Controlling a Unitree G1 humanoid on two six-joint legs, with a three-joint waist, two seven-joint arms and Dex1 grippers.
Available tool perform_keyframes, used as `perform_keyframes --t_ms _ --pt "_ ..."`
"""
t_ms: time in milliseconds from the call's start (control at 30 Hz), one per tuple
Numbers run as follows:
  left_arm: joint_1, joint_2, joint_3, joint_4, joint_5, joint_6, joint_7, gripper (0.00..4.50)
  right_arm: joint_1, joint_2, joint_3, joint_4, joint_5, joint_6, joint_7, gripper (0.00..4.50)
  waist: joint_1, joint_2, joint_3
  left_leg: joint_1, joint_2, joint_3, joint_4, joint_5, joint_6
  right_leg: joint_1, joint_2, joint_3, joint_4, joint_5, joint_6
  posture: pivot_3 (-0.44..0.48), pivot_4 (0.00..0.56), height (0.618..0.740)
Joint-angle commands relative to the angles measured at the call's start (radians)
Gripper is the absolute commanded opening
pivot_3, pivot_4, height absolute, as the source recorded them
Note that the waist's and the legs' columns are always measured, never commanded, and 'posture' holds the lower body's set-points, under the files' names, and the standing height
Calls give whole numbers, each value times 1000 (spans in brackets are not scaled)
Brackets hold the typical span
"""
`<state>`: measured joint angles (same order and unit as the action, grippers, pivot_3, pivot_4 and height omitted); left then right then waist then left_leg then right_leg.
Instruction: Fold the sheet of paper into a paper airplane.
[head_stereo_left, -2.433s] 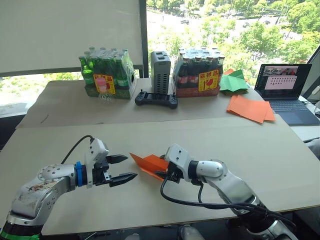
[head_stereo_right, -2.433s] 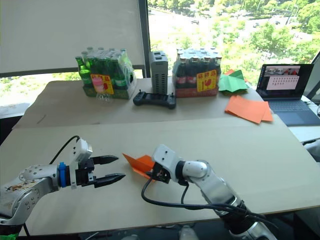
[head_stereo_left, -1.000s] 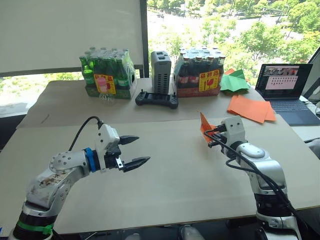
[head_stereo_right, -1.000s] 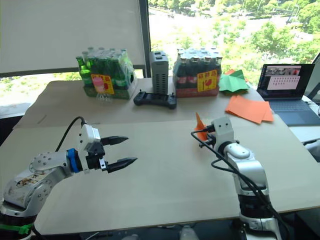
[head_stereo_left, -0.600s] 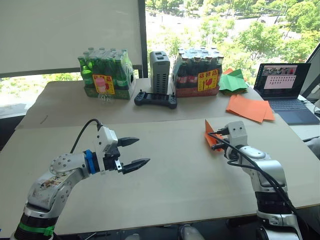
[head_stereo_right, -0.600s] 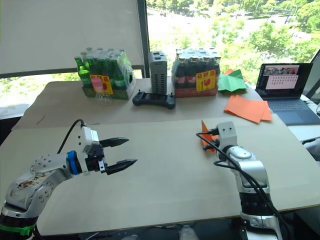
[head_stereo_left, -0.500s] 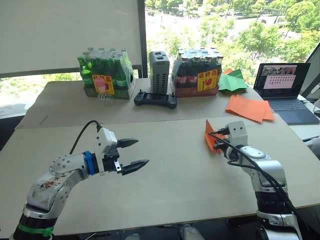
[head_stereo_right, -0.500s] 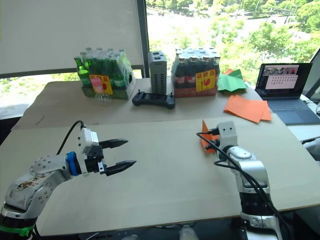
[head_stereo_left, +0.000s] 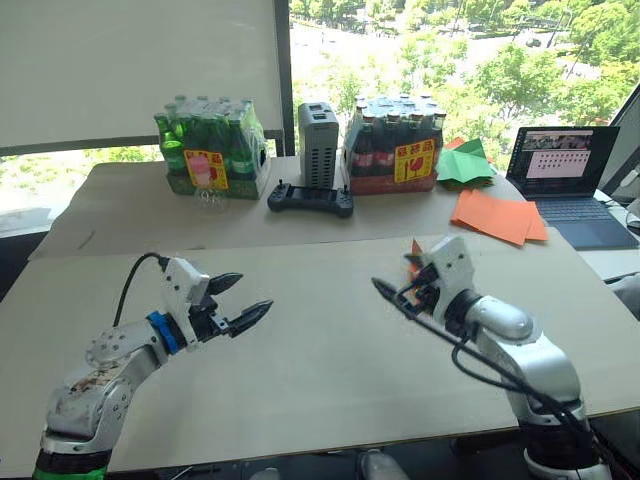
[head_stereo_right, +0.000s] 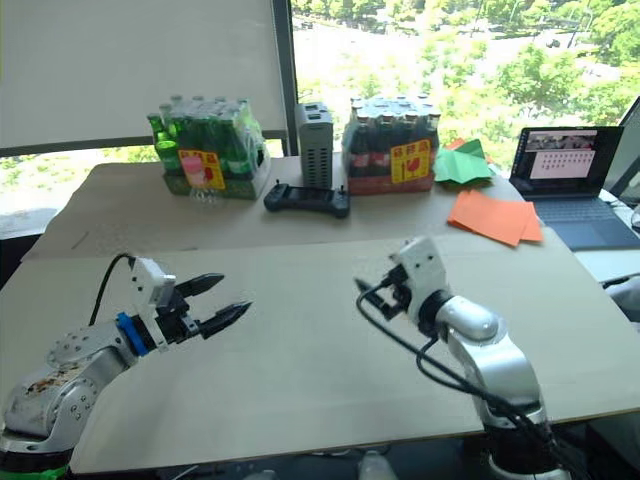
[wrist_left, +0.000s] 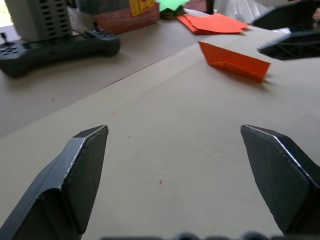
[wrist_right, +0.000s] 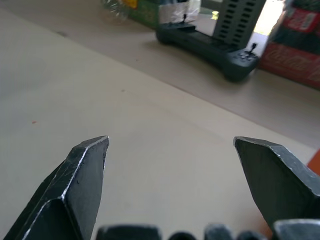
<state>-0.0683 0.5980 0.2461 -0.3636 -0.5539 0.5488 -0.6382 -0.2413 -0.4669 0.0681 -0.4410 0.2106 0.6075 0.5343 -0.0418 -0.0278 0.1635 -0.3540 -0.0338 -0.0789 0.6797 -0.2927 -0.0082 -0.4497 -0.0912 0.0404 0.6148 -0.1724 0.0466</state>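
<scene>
Paper airplane (head_stereo_left: 413, 257) mostly hidden behind right pincer (head_stereo_left: 397, 291).

No text could be read for certain. The pack of green bottles (head_stereo_left: 207, 144) carried a yellow and pink label (head_stereo_left: 203, 168) with red characters too small to make out, and the pack of dark bottles (head_stereo_left: 396, 143) bore a yellow label (head_stereo_left: 414, 161) with red characters that were likewise illegible. The laptop screen (head_stereo_left: 560, 153) showed rows of small marks that could not be read
</scene>
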Motion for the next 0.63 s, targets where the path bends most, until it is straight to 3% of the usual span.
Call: perform_keyframes --t_ms 33,633 --pt "20 -13 64 17 16 -44 39 4500 36 -2 17 -15 1 -95 35 4468 2 0 0 0 0 0 0 0 0 1 0 0 -1 0 0 0 150 723" --pt "51 -27 46 21 43 -97 21 4500 65 2 24 40 5 -145 44 4468 8 0 0 6 0 -1 0 0 0 9 0 -1 -4 0 1 0 150 723"
